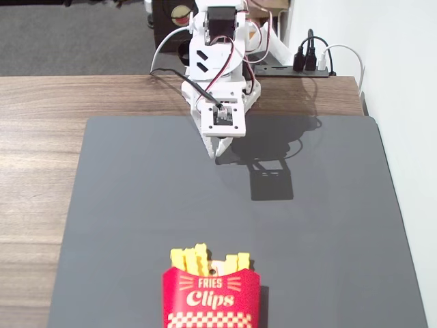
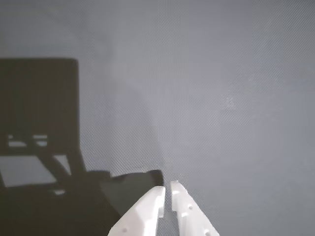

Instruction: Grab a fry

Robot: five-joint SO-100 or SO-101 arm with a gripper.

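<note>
Your fixed view sits high up, across the table from the arm point(image 1: 218, 61), and looks down and toward it. It is far enough back to show almost the whole gray mat point(image 1: 136, 205), the wooden table point(image 1: 41, 137) beside it and the white wall on the right. The red carton point(image 1: 211, 298) is nearest this camera, at the bottom edge. Your wrist view rides on the arm and looks down at the mat point(image 2: 221, 98) from very near. The white gripper point(image 2: 167, 189) tips poke in from the bottom edge. Both views share the gripper point(image 1: 220, 152), a patch of mat under it and the arm's dark shadow.
</note>
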